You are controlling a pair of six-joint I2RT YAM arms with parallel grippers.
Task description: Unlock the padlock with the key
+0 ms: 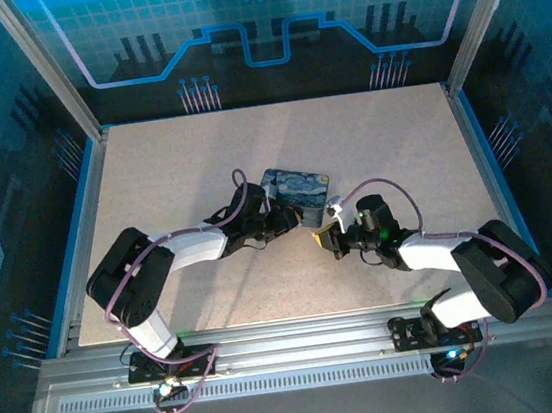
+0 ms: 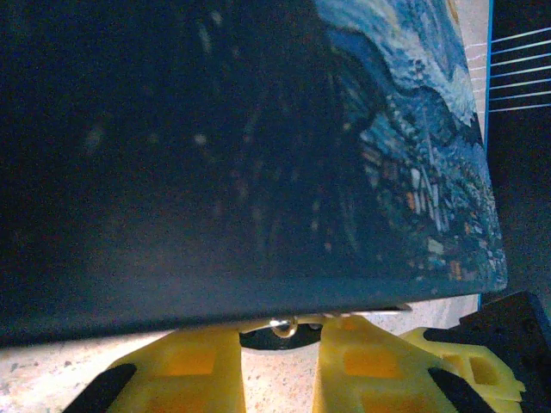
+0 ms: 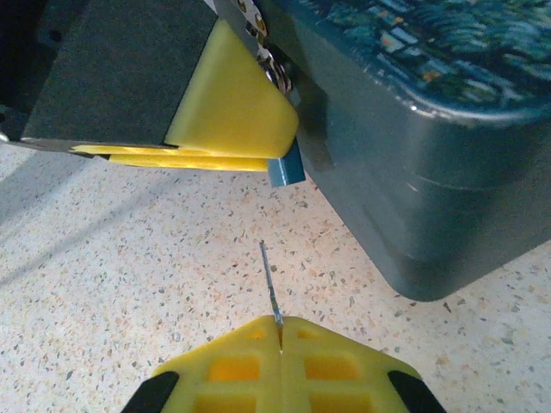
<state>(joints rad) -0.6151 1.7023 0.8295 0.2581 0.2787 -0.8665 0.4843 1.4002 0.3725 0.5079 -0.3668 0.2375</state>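
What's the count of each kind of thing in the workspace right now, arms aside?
tin: 1
padlock: 1
key: 1
Total: 3

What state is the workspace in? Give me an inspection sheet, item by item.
Surface: speckled table, no spills seen.
Job's things: key, thin sliver, pointing toward the tin; padlock, tiny, at the tin's lower edge.
Clutter: blue painted tin, mid-table; nothing else seen.
Grippers: left gripper closed on the padlock; right gripper shut on the key.
Cables: cable loops riding on both arms.
Surroundings: blue-patterned walls, metal frame.
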